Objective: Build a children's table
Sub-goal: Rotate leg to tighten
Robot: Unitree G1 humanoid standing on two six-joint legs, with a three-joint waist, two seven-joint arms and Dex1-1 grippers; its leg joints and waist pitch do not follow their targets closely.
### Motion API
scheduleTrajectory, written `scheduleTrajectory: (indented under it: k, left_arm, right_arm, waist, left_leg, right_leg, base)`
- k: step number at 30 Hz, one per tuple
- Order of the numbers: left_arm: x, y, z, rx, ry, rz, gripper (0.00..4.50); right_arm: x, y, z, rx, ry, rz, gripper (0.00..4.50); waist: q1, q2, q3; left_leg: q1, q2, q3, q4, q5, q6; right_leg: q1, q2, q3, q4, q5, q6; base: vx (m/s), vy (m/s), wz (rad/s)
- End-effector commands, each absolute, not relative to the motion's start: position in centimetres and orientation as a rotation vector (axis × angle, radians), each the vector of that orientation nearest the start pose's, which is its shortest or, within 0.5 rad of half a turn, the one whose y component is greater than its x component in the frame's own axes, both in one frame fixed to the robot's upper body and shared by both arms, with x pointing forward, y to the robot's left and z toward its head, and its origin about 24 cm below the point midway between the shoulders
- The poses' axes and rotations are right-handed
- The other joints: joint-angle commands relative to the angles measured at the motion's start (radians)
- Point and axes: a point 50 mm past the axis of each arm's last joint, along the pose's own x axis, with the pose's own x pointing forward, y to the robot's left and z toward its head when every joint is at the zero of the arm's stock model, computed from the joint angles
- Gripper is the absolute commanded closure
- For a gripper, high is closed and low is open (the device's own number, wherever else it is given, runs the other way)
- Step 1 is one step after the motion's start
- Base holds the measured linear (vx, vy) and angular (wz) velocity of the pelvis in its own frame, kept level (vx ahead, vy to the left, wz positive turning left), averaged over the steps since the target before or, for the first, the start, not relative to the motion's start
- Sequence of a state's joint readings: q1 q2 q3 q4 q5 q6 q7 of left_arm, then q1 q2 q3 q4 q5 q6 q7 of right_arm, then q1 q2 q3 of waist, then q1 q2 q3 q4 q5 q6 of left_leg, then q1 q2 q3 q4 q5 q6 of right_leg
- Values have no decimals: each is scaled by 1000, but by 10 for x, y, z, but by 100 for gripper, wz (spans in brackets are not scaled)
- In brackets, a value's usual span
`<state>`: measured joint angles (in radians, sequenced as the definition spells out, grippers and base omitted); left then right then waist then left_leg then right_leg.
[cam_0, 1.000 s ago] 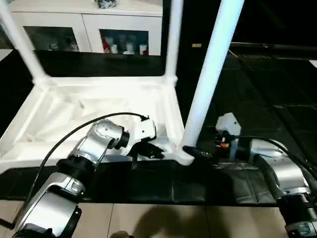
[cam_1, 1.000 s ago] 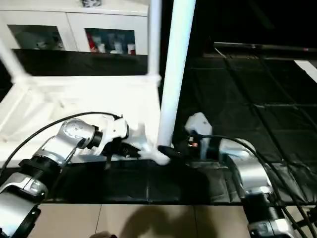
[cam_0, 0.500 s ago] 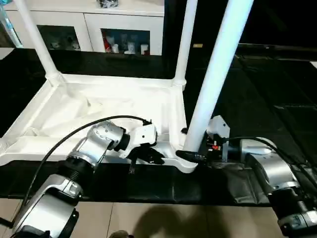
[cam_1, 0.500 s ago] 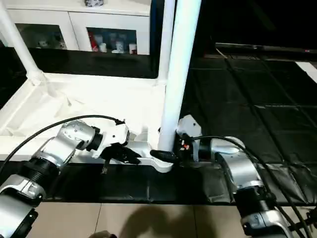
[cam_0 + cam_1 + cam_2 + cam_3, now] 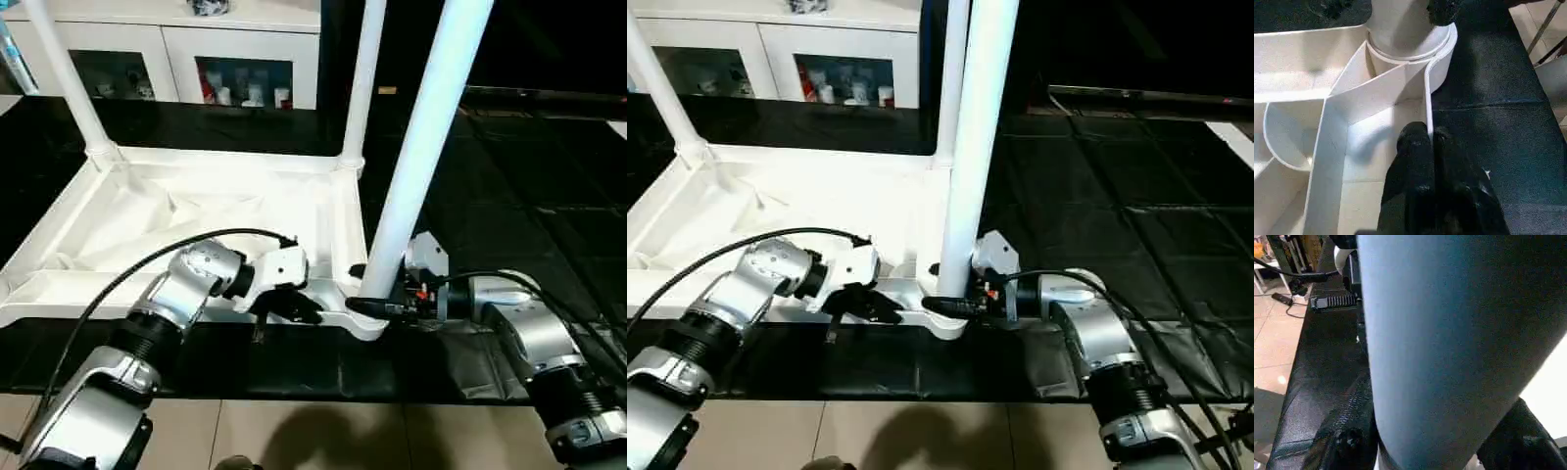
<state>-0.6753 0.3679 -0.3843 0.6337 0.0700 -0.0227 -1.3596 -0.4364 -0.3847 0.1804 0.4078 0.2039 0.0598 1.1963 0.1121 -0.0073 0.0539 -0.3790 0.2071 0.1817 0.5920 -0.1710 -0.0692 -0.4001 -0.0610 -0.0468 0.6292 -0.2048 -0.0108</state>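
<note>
Near leg (image 5: pixel 416 157), cut off by the top edge at 12 o'clock, upper end unseen; same for the 2 far legs (image 5: pixel 361 83) (image 5: pixel 61 78). Right claw (image 5: pixel 945 306) partly hidden behind the near leg's base, far finger's tip seen, grip not readable. In the right wrist view, leg surface (image 5: pixel 1449 342) blocking nearly everything beyond. Items behind the cabinet (image 5: pixel 245 59) glass at 11 o'clock too small to identify. Ribbed underside (image 5: pixel 196 215) washed out, detail lost.
</note>
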Motion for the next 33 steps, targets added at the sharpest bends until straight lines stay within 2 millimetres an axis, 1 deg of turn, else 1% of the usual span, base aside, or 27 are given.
scheduleTrajectory:
  k: [1, 3, 4, 5, 8, 9, 10, 12, 13, 14, 15, 16, 17, 18, 19, 20, 21, 22, 23, 24, 26, 27, 28, 29, 31, 32, 33]
  left_arm:
    - [312, 106, 62, 623, 414, -1631, 450]
    - [313, 107, 62, 620, 416, -1614, 450]
    - [313, 107, 62, 620, 417, -1610, 450]
    - [314, 107, 61, 611, 418, -1588, 450]
    - [318, 104, 60, 569, 423, -1530, 450]
    - [318, 103, 59, 561, 423, -1519, 450]
    - [319, 103, 59, 553, 423, -1510, 450]
    - [324, 97, 59, 509, 425, -1442, 450]
    - [329, 89, 57, 457, 436, -1348, 450]
    - [332, 85, 57, 436, 437, -1309, 450]
    - [336, 77, 57, 394, 435, -1246, 450]
    - [338, 75, 57, 378, 435, -1223, 450]
    - [340, 70, 58, 353, 433, -1193, 450]
    - [343, 61, 60, 306, 423, -1141, 450]
    - [343, 61, 60, 306, 423, -1141, 450]
    - [347, 50, 63, 275, 406, -1094, 450]
    - [348, 47, 65, 267, 398, -1070, 450]
    - [348, 47, 65, 267, 398, -1070, 450]
    - [350, 43, 67, 262, 387, -1048, 450]
    - [352, 38, 70, 258, 379, -1023, 450]
    - [353, 35, 73, 264, 370, -1014, 450]
    - [354, 34, 74, 270, 361, -1011, 450]
    - [354, 34, 74, 270, 361, -1011, 450]
    - [354, 35, 75, 276, 356, -1013, 450]
    - [354, 37, 75, 295, 343, -1032, 450]
    - [353, 37, 74, 296, 342, -1034, 450]
    - [353, 39, 74, 300, 337, -1043, 450]
  right_arm:
    - [301, -143, 65, -207, 212, 1298, 238]
    - [301, -142, 65, -207, 210, 1299, 254]
    - [301, -142, 65, -207, 210, 1299, 254]
    - [302, -140, 65, -182, 201, 1286, 255]
    - [302, -135, 65, -118, 183, 1240, 257]
    - [302, -134, 64, -112, 183, 1233, 257]
    - [301, -133, 64, -108, 183, 1227, 258]
    - [300, -128, 58, -83, 196, 1170, 258]
    - [300, -121, 49, -63, 221, 1085, 259]
    - [302, -118, 46, -52, 236, 1039, 259]
    - [305, -111, 41, -33, 252, 965, 259]
    - [306, -109, 40, -26, 258, 937, 259]
    - [309, -105, 38, -18, 263, 898, 259]
    - [315, -96, 36, 14, 274, 805, 259]
    - [315, -96, 36, 14, 274, 805, 259]
    - [323, -86, 36, 72, 300, 709, 259]
    - [326, -81, 38, 99, 308, 671, 259]
    - [326, -81, 38, 99, 308, 671, 259]
    - [331, -76, 40, 126, 309, 635, 259]
    - [336, -69, 45, 149, 307, 595, 259]
    - [338, -64, 48, 133, 301, 583, 259]
    - [339, -62, 50, 110, 292, 586, 259]
    - [339, -62, 50, 110, 292, 586, 259]
    - [338, -58, 52, 135, 285, 625, 259]
    - [335, -56, 52, 136, 282, 663, 259]
    - [334, -56, 51, 135, 282, 665, 203]
    - [333, -58, 50, 129, 283, 671, 203]
  waist:
    - [-1, -13, -70]
    - [-2, -13, -68]
    - [-2, -13, -69]
    - [-2, -9, -68]
    - [-4, -11, -67]
    - [-5, -8, -68]
    - [-5, -9, -67]
    - [-5, -9, -65]
    - [-7, -3, -64]
    - [-8, -5, -62]
    - [-11, -6, -60]
    - [-13, -5, -59]
    - [-15, -6, -58]
    - [-21, -5, -57]
    - [-25, -6, -56]
    - [-28, -2, -58]
    - [-34, -3, -60]
    - [-34, -3, -60]
    - [-39, -3, -60]
    - [-39, -3, -62]
    - [-41, -2, -65]
    - [-43, -2, -67]
    - [-43, -2, -67]
    - [-43, -1, -69]
    - [-42, -1, -69]
    - [-42, -5, -68]
    - [-42, -3, -66]
  left_leg:
    - [14, 26, -4, -58, -134, 59]
    - [14, 26, -4, -59, -136, 58]
    - [15, 26, -3, -58, -139, 58]
    - [16, 26, -4, -59, -145, 55]
    - [16, 24, -5, -61, -155, 44]
    - [17, 24, -5, -61, -159, 41]
    - [18, 25, -5, -62, -165, 37]
    - [19, 25, -5, -63, -173, 32]
    - [19, 25, -4, -64, -174, 25]
    - [21, 24, -4, -65, -182, 18]
    - [23, 20, -7, -69, -205, -1]
    - [24, 20, -8, -70, -219, -9]
    - [26, 19, -9, -71, -233, -13]
    - [29, 19, -10, -72, -257, -17]
    - [28, 18, -11, -74, -261, -19]
    - [27, 16, -12, -73, -256, -17]
    - [25, 16, -14, -75, -249, -18]
    - [25, 16, -14, -75, -249, -18]
    - [24, 14, -12, -73, -245, -14]
    - [26, 14, -11, -71, -234, -10]
    - [20, 14, -12, -71, -206, -6]
    - [19, 14, -11, -69, -181, 3]
    - [19, 14, -11, -69, -181, 3]
    - [19, 14, -9, -67, -154, 20]
    - [19, 14, -8, -68, -142, 32]
    - [18, 14, -8, -68, -143, 35]
    - [19, 15, -8, -69, -151, 35]
  right_leg:
    - [52, -75, 40, -70, -85, -224]
    - [52, -74, 40, -70, -87, -226]
    - [51, -74, 40, -71, -90, -226]
    - [50, -74, 41, -71, -98, -226]
    - [51, -73, 41, -74, -121, -220]
    - [50, -74, 41, -74, -125, -220]
    - [49, -74, 41, -76, -138, -216]
    - [48, -74, 42, -78, -148, -213]
    - [46, -72, 43, -80, -148, -211]
    - [44, -72, 43, -81, -157, -211]
    - [46, -73, 42, -88, -223, -196]
    - [45, -74, 43, -90, -248, -191]
    - [45, -75, 42, -93, -275, -185]
    - [43, -77, 44, -99, -318, -179]
    - [44, -77, 44, -101, -328, -174]
    - [47, -76, 44, -102, -324, -170]
    - [47, -75, 44, -101, -311, -171]
    - [47, -75, 44, -101, -311, -171]
    - [47, -74, 45, -101, -294, -174]
    - [47, -73, 46, -100, -272, -176]
    - [52, -73, 45, -94, -226, -183]
    - [54, -71, 44, -89, -162, -194]
    - [54, -71, 44, -89, -162, -194]
    - [58, -71, 44, -86, -98, -207]
    - [59, -70, 43, -84, -64, -217]
    - [60, -71, 43, -84, -64, -218]
    - [59, -72, 43, -86, -80, -221]
  base:
    - [0, 0, 0]
    - [0, 0, 0]
    - [0, 0, 0]
    - [0, 0, 0]
    - [0, 0, 0]
    - [0, 0, 0]
    - [0, 0, 0]
    - [0, 0, 0]
    - [0, 0, 0]
    - [0, 0, 0]
    - [0, 0, 0]
    - [0, 0, 0]
    - [0, 0, 0]
    - [0, 0, 0]
    - [0, 0, 0]
    - [0, 0, 0]
    - [0, 0, 0]
    - [0, 0, 0]
    - [0, 0, 0]
    - [0, 0, 0]
    - [0, 0, 0]
    - [0, 0, 0]
    - [0, 0, 0]
    - [0, 0, 0]
    - [0, 0, 0]
    - [0, 0, 0]
    - [0, 0, 0]
